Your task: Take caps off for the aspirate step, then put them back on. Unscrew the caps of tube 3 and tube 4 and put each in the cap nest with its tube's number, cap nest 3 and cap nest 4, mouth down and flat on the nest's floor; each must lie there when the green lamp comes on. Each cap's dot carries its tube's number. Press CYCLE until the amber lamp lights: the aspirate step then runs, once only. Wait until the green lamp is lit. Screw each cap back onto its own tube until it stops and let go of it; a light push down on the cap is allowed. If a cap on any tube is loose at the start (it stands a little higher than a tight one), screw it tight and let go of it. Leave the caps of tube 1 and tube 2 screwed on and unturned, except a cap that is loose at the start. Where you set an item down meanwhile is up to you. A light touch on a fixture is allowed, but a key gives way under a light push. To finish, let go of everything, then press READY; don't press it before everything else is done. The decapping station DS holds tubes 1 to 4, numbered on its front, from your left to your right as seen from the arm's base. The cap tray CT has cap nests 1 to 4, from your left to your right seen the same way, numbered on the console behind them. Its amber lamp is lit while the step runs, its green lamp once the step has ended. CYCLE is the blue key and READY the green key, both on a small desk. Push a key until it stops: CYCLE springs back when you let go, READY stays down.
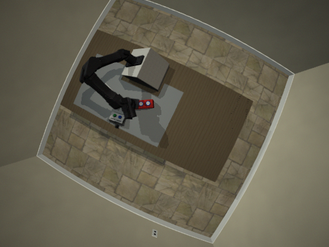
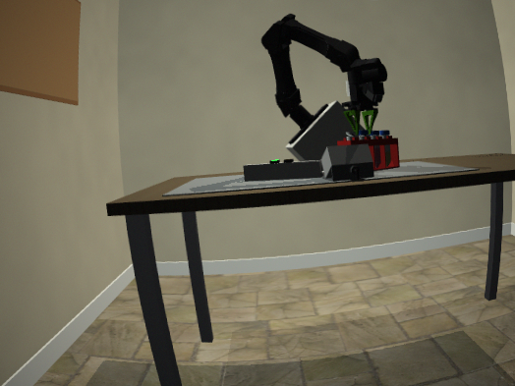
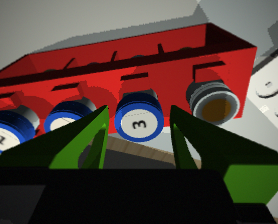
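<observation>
In the wrist view, two blue caps (image 3: 65,119) sit at the left of the red rack (image 3: 150,55). Next comes the cap with the 3 (image 3: 138,118), on its tube, with a little open room on each side between it and the green fingers. The gripper (image 3: 137,137) is let go and holds nothing. An open tube (image 3: 215,102) stands near the rack's right edge.
</observation>
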`<control>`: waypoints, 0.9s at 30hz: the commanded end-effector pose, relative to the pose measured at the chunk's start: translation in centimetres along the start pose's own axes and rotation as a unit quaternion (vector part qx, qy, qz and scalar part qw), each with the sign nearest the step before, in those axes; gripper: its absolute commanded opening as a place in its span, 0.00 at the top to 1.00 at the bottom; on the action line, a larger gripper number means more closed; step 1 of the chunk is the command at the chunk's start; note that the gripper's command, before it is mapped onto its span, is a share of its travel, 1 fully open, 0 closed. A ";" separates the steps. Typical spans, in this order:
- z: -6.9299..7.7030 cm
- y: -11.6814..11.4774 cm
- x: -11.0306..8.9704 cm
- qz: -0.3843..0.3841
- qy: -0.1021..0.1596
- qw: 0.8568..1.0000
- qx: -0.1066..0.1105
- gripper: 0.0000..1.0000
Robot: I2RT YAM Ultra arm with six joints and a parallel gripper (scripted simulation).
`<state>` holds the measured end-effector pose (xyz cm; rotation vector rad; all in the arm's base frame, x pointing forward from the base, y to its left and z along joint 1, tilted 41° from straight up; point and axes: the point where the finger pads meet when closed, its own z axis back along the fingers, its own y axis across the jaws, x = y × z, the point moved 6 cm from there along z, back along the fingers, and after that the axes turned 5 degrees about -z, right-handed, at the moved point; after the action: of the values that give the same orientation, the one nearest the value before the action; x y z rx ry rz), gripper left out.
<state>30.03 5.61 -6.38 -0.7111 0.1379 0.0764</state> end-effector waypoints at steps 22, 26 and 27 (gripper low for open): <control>0.4 0.1 0.1 0.226 -0.005 0.974 0.000 0.51; 0.4 0.1 0.1 0.265 -0.005 0.964 0.000 0.51; 0.4 0.1 0.1 0.284 -0.005 0.959 0.000 0.51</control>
<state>30.00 5.60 -6.35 -0.6703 0.2973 0.5038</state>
